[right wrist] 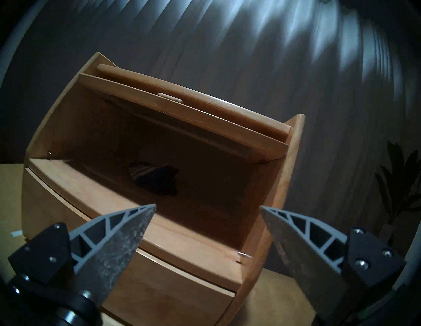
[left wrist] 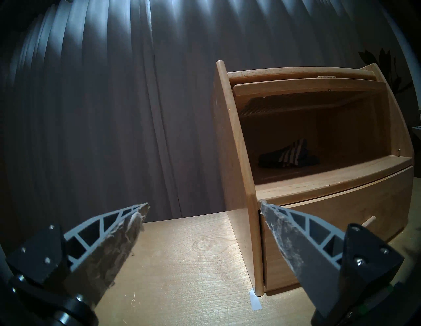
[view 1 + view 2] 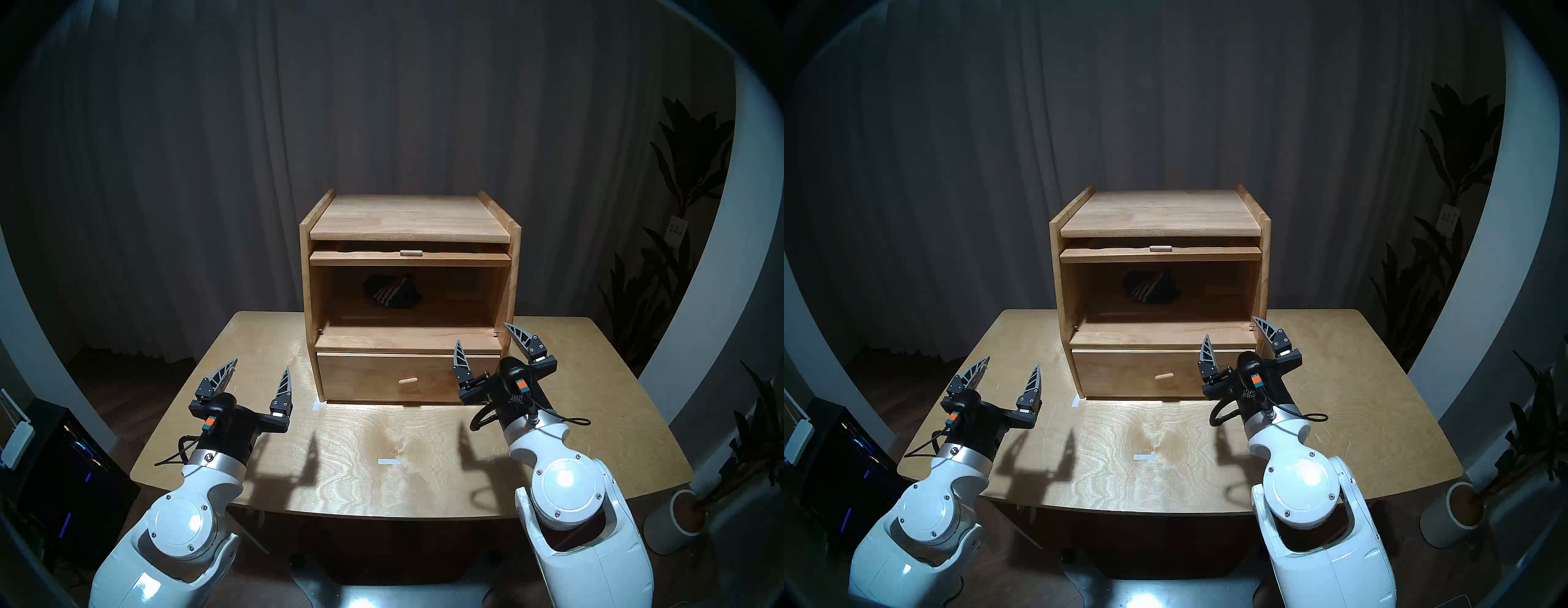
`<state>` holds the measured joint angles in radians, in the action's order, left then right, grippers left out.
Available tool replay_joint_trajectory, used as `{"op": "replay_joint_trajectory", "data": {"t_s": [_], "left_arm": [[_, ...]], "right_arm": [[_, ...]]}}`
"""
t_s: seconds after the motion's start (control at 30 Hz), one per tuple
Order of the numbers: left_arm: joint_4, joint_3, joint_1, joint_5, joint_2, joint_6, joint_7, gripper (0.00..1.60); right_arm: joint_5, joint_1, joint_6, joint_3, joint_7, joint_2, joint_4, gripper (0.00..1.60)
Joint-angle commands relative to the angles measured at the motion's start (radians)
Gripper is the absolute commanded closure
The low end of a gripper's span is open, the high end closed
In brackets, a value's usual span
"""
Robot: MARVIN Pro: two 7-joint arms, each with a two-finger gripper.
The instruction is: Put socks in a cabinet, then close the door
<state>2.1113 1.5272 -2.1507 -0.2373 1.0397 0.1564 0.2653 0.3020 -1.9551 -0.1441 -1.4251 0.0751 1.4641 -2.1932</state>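
I see the socks (image 3: 392,289) lying on the floor of the cabinet's (image 3: 409,297) upper compartment, left of its middle and toward the back, striped edge up. The door (image 3: 410,257) is lifted and slid in flat under the cabinet's top board, its tab handle (image 3: 410,253) showing at the front edge, so the compartment stands open. Below, the drawer (image 3: 407,375) is pushed in. The cabinet sits at the desk's (image 3: 339,458) far edge, about centred. My right gripper (image 3: 488,339) hangs in front of the cabinet's lower right corner, fingers spread wide with nothing between them. My left gripper (image 3: 261,369) hovers over the desk's left side, clear of the cabinet, fingers likewise spread and empty.
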Motion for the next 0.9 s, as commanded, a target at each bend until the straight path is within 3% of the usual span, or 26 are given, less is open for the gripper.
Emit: {"op": "replay_joint_trajectory", "data": {"t_s": [0.0, 0.07, 0.23, 0.3, 0.37, 0.6, 0.87], "left_arm": [[0.021, 0.013, 0.003, -0.008, -0.009, 0.02, -0.012, 0.0], [0.021, 0.014, 0.002, -0.012, -0.01, 0.022, -0.015, 0.0], [0.02, 0.016, 0.002, -0.018, -0.012, 0.022, -0.02, 0.0], [0.019, 0.017, 0.001, -0.023, -0.013, 0.022, -0.024, 0.0], [0.019, 0.017, 0.001, -0.025, -0.014, 0.023, -0.025, 0.0], [0.017, 0.019, 0.002, -0.036, -0.017, 0.022, -0.032, 0.0], [0.017, 0.021, 0.002, -0.045, -0.02, 0.023, -0.04, 0.0]], "right_arm": [[-0.027, 0.021, -0.133, -0.009, 0.076, 0.005, -0.124, 0.0], [0.092, 0.053, -0.139, -0.011, 0.031, -0.046, -0.137, 0.0], [0.186, 0.064, -0.125, 0.01, 0.0, -0.091, -0.174, 0.0], [0.277, 0.063, -0.127, 0.041, -0.02, -0.122, -0.203, 0.0], [0.32, 0.066, -0.128, 0.054, -0.031, -0.137, -0.202, 0.0], [0.514, 0.132, -0.092, 0.095, -0.104, -0.189, -0.121, 0.0], [0.734, 0.243, -0.088, 0.135, -0.214, -0.196, -0.05, 0.0]]}}
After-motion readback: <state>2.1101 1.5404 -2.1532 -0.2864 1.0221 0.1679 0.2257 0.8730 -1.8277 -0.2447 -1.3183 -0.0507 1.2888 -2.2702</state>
